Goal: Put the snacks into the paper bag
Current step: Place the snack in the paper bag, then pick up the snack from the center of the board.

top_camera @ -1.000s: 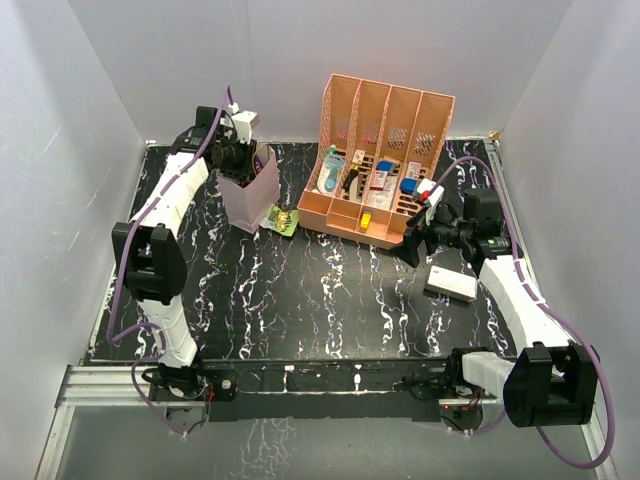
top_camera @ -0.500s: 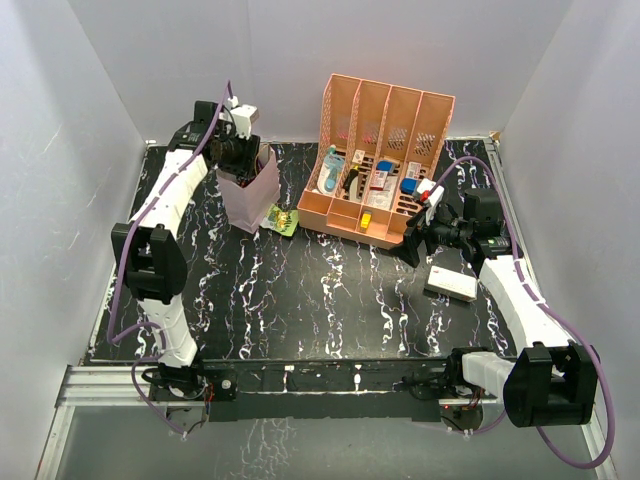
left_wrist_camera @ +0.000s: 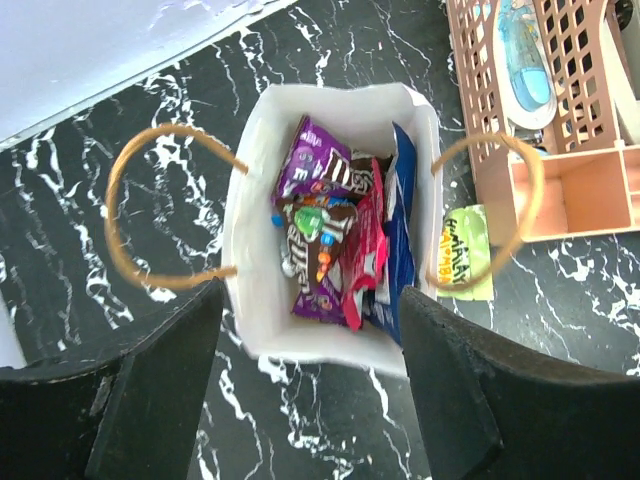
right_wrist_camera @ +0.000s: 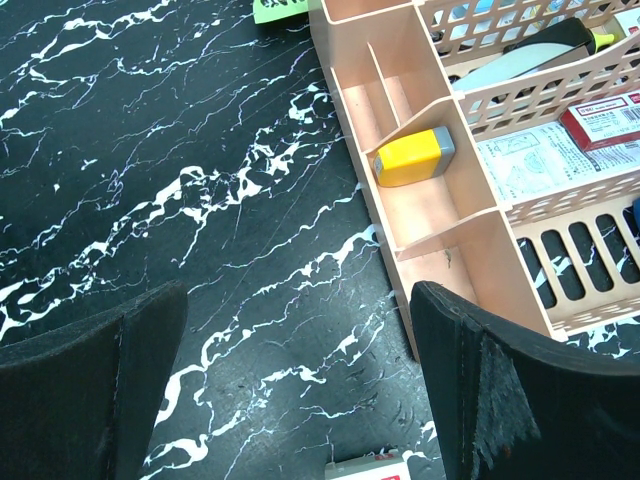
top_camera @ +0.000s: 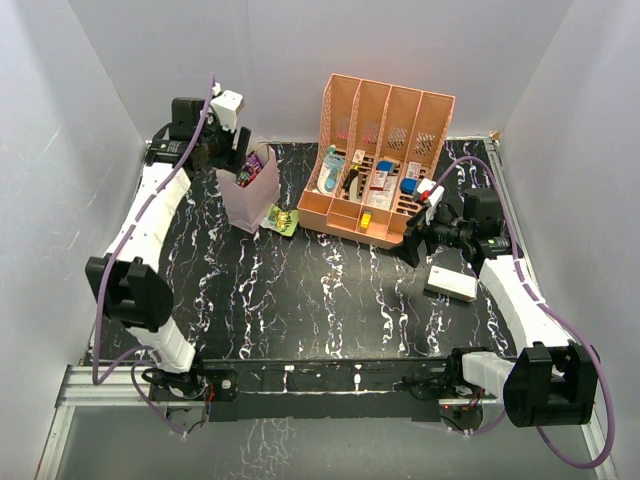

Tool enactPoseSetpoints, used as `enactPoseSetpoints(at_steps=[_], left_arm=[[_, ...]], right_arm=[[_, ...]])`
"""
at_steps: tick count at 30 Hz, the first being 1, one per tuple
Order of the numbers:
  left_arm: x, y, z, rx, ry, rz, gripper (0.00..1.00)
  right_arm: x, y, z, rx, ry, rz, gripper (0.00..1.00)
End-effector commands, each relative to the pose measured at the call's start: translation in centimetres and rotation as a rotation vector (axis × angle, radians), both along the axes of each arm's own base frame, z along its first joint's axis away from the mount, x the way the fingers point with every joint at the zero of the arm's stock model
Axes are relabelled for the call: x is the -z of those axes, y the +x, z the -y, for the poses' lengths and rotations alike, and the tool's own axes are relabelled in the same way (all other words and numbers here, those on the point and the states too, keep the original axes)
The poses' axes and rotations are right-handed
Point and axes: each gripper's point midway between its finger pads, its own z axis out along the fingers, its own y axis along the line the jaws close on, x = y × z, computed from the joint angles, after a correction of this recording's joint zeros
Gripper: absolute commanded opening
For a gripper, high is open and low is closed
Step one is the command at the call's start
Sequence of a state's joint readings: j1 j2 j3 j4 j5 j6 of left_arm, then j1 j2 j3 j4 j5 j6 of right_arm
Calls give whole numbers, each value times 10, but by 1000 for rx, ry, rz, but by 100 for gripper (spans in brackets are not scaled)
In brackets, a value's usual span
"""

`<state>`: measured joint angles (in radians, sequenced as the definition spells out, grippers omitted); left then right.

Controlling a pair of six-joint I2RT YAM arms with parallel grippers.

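The pale pink paper bag stands upright at the back left. In the left wrist view its open mouth shows several snacks inside: a purple wrapper, a pink one and a blue one. A green packet lies flat on the table just right of the bag, and it also shows in the left wrist view. My left gripper is open and empty above the bag. My right gripper is open and empty over bare table by the rack's front corner.
A peach slotted rack with bottles and cartons stands at the back centre. A small yellow item lies in its front compartment. A white rectangular box lies right of centre, near my right gripper. Walls enclose the table.
My left gripper has lifted out of the bag's mouth and drawn back to the left. The bag stays upright. The right arm has not moved.
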<state>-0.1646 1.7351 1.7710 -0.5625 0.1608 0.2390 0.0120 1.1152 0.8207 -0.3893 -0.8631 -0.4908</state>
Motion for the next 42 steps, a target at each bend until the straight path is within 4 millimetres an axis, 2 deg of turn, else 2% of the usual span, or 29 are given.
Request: enactPoseSetpoints(at_steps=[1,8,14,17,21,23,26,31,36,40,42], left_arm=[[-39,-22,-17,-38,28,112,71],[-38,-76,-9,54,-3,92,74],[-28,-128,27,316,-40,45,74],[-15,-144,46,411,18,40,75],[19,-153,69,513,158,-17,75],[32,-156,78,559,201,-25,75],[60,-149,89,601,245,-69,75],[88,-136,103,658,282,-101,75],[112,-117,109,671,317,-110,76],[139,-102,106,661,377,-134,76],[146,-95,108,673,388,-132,76]], right_arm=[[-19,12,0,11,16,60,98],[-19,15,1,29,17,53,98],[-17,15,0,25,21,47,99],[-16,16,1,28,19,45,98],[-16,16,2,31,15,48,98],[-17,16,2,35,12,52,99],[-17,16,3,37,9,56,98],[-14,16,3,37,9,45,98],[-12,17,4,42,5,42,98],[-14,17,4,43,4,47,98],[-14,17,4,42,5,48,98]])
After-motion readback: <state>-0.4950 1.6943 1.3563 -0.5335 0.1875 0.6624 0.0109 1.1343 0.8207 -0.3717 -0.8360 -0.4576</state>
